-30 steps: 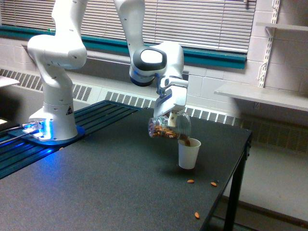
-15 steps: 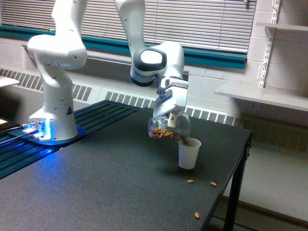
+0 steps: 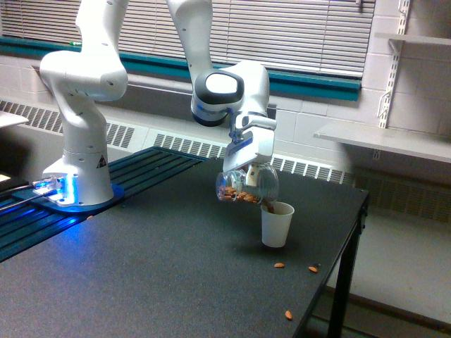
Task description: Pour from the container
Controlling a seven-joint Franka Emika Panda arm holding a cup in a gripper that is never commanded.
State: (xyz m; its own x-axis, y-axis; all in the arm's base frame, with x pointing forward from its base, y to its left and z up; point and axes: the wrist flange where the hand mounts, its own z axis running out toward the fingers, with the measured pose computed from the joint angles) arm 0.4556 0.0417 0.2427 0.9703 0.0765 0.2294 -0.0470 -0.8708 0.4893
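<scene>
One white robot arm (image 3: 211, 84) was seen, mounted on a base (image 3: 77, 179) lit blue at the exterior view's left. One gripper (image 3: 248, 163) was carried at its end, and its fingers were closed around one clear container (image 3: 243, 186), which was held tipped on its side above the table. The container's mouth was turned toward the exterior view's right and lowered over the rim of one white paper cup (image 3: 275, 225). The brown pieces (image 3: 238, 195) inside the container were too many and too small to be counted; some were gathered at its mouth, right over the cup's opening.

The paper cup was stood upright on one dark table (image 3: 155, 282). Three loose brown pieces were counted on the tabletop: one (image 3: 279, 265) just beside the cup's foot, one (image 3: 313, 268) nearer the table's edge at the exterior view's right, and one (image 3: 288, 315) further toward the front.

A small triangular warning sticker (image 3: 101, 160) was noted on the arm's lower column; no writing on it could be read. No brand or lettering could be made out on the cup or the container.
</scene>
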